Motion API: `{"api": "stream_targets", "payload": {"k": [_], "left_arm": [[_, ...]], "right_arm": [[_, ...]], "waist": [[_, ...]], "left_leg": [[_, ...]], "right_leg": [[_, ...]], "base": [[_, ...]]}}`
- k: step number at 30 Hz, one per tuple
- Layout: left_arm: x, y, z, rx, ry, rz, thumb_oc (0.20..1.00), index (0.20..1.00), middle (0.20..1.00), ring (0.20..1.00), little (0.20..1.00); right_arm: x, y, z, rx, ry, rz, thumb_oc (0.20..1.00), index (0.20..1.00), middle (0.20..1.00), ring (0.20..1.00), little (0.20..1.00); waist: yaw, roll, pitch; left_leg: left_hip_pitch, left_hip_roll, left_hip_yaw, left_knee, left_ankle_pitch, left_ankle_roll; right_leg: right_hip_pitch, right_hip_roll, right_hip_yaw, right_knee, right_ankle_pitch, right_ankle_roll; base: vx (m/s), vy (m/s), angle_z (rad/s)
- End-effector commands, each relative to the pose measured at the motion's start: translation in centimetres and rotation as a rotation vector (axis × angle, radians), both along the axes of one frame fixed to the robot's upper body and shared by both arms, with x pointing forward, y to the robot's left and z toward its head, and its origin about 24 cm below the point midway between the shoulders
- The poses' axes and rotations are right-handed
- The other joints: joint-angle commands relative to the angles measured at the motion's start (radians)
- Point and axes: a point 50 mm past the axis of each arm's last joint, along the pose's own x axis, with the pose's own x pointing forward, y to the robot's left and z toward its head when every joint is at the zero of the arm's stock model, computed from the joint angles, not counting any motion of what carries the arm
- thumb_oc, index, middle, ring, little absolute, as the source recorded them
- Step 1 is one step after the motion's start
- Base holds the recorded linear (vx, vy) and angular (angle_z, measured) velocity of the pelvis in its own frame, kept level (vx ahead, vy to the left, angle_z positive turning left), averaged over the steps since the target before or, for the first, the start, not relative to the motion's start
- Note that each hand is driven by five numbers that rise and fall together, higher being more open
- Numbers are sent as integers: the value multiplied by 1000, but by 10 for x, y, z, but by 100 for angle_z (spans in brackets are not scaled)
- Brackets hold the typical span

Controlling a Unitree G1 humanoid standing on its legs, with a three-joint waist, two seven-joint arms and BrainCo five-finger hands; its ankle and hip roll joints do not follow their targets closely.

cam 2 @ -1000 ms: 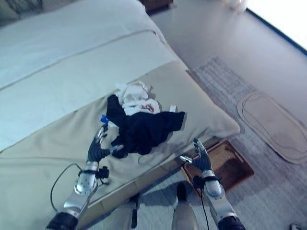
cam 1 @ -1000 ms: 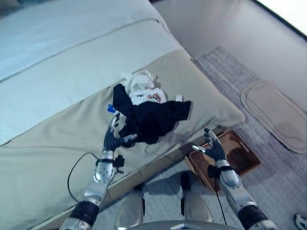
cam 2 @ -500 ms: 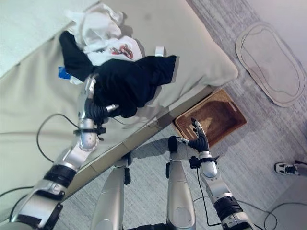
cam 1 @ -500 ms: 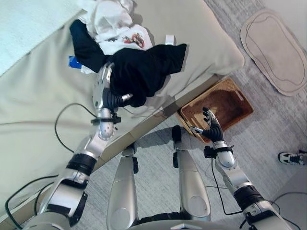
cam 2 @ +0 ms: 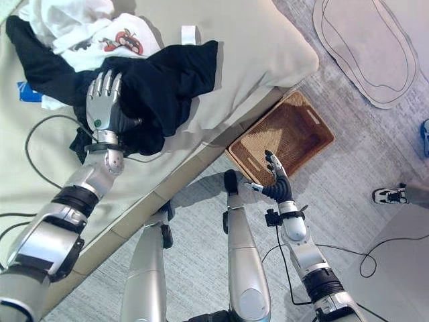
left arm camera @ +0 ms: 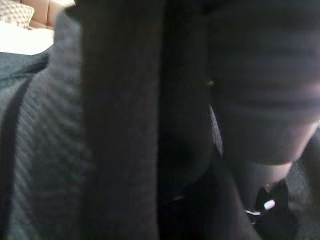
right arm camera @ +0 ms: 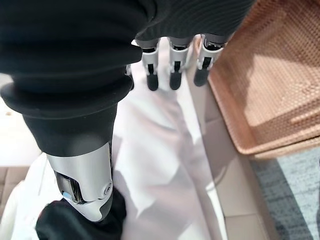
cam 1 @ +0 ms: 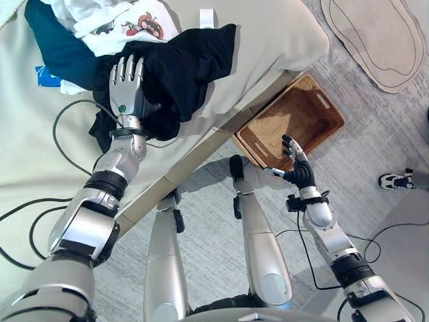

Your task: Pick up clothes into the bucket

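A pile of clothes lies near the bed's edge: a black garment (cam 1: 184, 64), a white one with a red print (cam 1: 114, 20) and a dark one (cam 1: 50, 54) under it. My left hand (cam 1: 126, 84) rests flat on the black garment, fingers straight, thumb down in its folds; dark cloth (left arm camera: 125, 125) lies right against the left wrist camera. A brown wicker basket (cam 1: 295, 124) stands on the floor beside the bed. My right hand (cam 1: 298, 171) hovers open just in front of the basket (right arm camera: 280, 75), holding nothing.
The beige bed (cam 1: 268, 33) drops off along a diagonal edge between the clothes and the basket. A small blue item (cam 1: 47, 75) lies by the pile. An oval mat (cam 1: 375, 33) and a shoe (cam 1: 395, 181) lie on the grey carpet to the right.
The camera has tilted down and closer. My left hand has come down from the air onto the black garment, fingers now straight. The right hand stays by the basket.
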Motion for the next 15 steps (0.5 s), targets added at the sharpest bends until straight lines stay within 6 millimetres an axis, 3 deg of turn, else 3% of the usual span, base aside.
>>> {"api": "stream_targets", "payload": {"k": [1, 6, 11, 12, 13, 15], "left_arm": [[-1, 15, 9, 38, -4, 40, 1000, 1000, 1000, 1000, 1000], [3, 21, 5, 41, 74, 62, 1000, 1000, 1000, 1000, 1000], [11, 26, -8, 68, 259, 131, 1000, 1000, 1000, 1000, 1000], [13, 24, -6, 50, 269, 120, 539, 539, 539, 539, 539], [13, 24, -9, 35, 293, 114, 200, 200, 200, 200, 200], [13, 20, -13, 33, 308, 84, 200, 200, 200, 200, 200]], "right_arm": [[-6, -8, 15, 23, -90, 8, 1000, 1000, 1000, 1000, 1000], [-2, -8, 21, 22, -112, 9, 1000, 1000, 1000, 1000, 1000], [1, -5, 27, 22, -120, 26, 1000, 1000, 1000, 1000, 1000], [2, -5, 27, 30, -114, 30, 1000, 1000, 1000, 1000, 1000], [1, -6, 26, 36, -111, 31, 1000, 1000, 1000, 1000, 1000], [-1, -8, 25, 32, -105, 28, 1000, 1000, 1000, 1000, 1000]], "waist": [[2, -26, -85], [-4, -26, -84], [-13, -31, -82], [-16, -33, -82], [-19, -32, -85], [-19, -27, -90]], "left_leg": [[-81, 7, 53, 109, -74, 25], [-126, 6, 58, 122, -74, 29], [-155, 5, 62, 133, -72, 34], [-160, 5, 63, 134, -72, 34], [-165, 7, 65, 136, -72, 35], [-163, 5, 64, 134, -72, 35]], "right_leg": [[-50, -43, -38, -29, 59, 39], [-92, -42, -32, -26, 69, 43], [-130, -40, -25, -14, 76, 44], [-135, -40, -24, -13, 76, 45], [-140, -41, -24, -11, 77, 45], [-139, -44, -26, -13, 76, 45]], "base": [[-13, 7, -7], [-7, 13, -4], [-2, 6, 0], [-1, 9, -3], [-1, 9, -5], [19, 10, -5]]}}
